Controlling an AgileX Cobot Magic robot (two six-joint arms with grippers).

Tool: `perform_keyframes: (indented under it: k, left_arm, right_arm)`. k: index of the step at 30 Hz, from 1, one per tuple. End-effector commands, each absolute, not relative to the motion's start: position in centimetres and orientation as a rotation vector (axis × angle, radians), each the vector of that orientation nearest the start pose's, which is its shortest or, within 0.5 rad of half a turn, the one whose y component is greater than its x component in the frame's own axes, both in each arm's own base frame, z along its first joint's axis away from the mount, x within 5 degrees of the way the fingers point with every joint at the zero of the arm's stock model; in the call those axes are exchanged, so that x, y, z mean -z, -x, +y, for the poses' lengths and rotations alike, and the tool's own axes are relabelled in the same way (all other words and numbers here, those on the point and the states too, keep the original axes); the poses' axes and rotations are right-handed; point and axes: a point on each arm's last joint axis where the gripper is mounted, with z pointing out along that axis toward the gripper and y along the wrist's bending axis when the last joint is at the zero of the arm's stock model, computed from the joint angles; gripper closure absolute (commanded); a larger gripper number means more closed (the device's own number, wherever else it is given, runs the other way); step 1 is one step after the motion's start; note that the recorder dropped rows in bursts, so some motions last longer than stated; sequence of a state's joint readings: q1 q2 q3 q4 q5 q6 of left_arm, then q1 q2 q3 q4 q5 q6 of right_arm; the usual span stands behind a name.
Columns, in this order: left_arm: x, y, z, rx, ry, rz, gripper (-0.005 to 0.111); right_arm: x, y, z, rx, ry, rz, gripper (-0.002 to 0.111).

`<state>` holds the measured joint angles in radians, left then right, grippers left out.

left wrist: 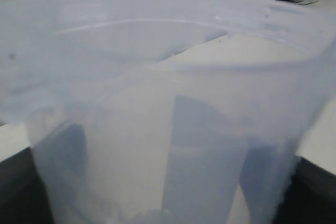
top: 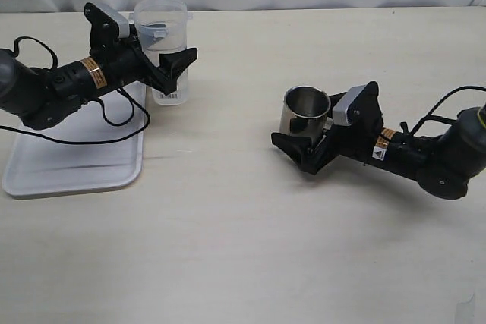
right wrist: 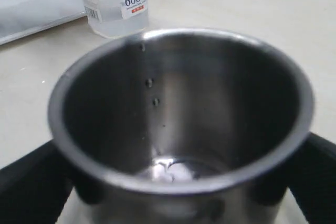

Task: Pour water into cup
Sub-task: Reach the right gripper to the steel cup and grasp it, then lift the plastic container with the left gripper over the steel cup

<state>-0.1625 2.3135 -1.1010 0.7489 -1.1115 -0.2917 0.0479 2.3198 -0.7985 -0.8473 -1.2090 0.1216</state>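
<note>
The steel cup (top: 306,111) stands upright on the table right of centre. My right gripper (top: 309,136) is open around it, one black finger on each side of its wall. In the right wrist view the cup (right wrist: 178,114) fills the frame, with a small bright glint at its bottom. The clear plastic beaker (top: 161,47) stands upright at the back left, and my left gripper (top: 171,60) is shut on it. In the left wrist view the beaker (left wrist: 157,103) fills the frame. The water is barely visible low in the beaker (right wrist: 113,3).
A white tray (top: 76,165) lies at the left, under the left arm and beside the beaker; its edge shows in the right wrist view (right wrist: 31,3). Black cables hang from both arms. A pale wall closes the table's far edge.
</note>
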Motion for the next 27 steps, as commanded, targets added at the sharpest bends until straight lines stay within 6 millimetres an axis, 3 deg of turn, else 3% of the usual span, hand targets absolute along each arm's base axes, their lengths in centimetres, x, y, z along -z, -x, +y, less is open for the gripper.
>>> perform_keyframes:
  k: [1,27]
  left_arm:
    - [-7.25,-40.32,-12.3,0.595,-0.729,1.619,0.107]
    - [-7.25,-40.33,-12.29,0.595,-0.727,1.619,0.107]
  right_arm:
    - [-3.69,-34.03,8.05,-0.606,0.766,1.689,0.01]
    - [-3.92,-34.46,8.14,-0.605,0.781,1.668,0.01]
